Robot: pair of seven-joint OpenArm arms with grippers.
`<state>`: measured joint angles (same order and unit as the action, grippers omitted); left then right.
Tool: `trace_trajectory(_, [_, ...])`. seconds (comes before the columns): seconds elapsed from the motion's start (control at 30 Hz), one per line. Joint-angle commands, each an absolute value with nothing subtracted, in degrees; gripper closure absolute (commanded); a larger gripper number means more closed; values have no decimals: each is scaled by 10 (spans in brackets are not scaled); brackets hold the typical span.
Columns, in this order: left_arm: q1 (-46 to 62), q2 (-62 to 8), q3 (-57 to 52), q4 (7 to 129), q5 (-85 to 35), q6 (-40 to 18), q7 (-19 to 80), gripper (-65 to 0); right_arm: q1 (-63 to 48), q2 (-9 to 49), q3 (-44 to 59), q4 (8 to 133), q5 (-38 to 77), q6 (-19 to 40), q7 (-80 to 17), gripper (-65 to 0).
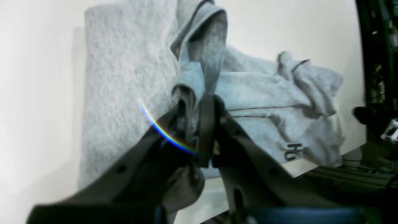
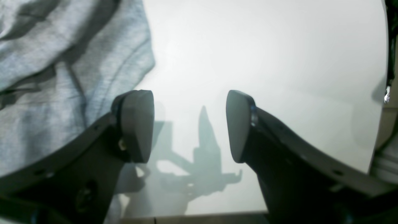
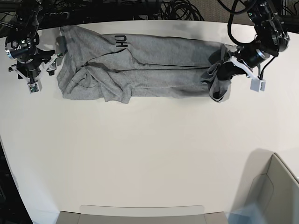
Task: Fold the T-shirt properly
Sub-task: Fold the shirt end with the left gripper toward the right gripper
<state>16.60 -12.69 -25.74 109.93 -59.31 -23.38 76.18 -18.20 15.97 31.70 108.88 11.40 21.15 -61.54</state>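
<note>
The heather-grey T-shirt [image 3: 140,65] lies stretched in a long band across the far side of the white table [image 3: 140,149], with black lettering [image 3: 120,41] showing near its far edge. My left gripper [image 3: 225,69] is shut on a bunched end of the T-shirt [image 1: 124,77], and the cloth is pinched between the dark fingers [image 1: 206,130] and lifted into a fold. The lettering [image 1: 293,151] is at the lower right of the left wrist view. My right gripper [image 2: 189,124] hovers open over bare table. The T-shirt [image 2: 62,62] lies just beside it, untouched. In the base view the right gripper [image 3: 49,63] is at the shirt's other end.
A grey bin [image 3: 275,186] stands at the near right corner. The rim of a flat tray [image 3: 140,212] lines the near edge. Black cables [image 3: 177,9] run behind the table's far edge. The table edge [image 1: 323,169] passes close behind the shirt.
</note>
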Motion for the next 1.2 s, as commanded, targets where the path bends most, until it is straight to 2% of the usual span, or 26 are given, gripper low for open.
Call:
trace_trajectory(0.0, [160,-124,-240,1111,-605,-233,756,0,-179,167,317,1102,114,212,-608,-363])
trace_trajectory(0.17, [160,-87,-180,1110,-577,-232,735,0,-176,161,312,1105,113,212,-608,-363])
trace_trajectory(0.5, [138,-33,-87,1109,-431,-232,706,0,-180,161,312,1105,113,212,-608,-363])
trace_trajectory(0.83, [138,-14,-34,1108,-401,-231,680,0,-179,161,312,1105,116,212,-608,-363])
trace_trajectory(1.0, [138,-14,-5,1095,-401,-160,658,0,-177,161,312,1105,116,212,-608,-363])
trace_trajectory(1.17, [138,-14,27,1069,-401,-150,650,0,-176,161,312,1105,116,212,-607,-363])
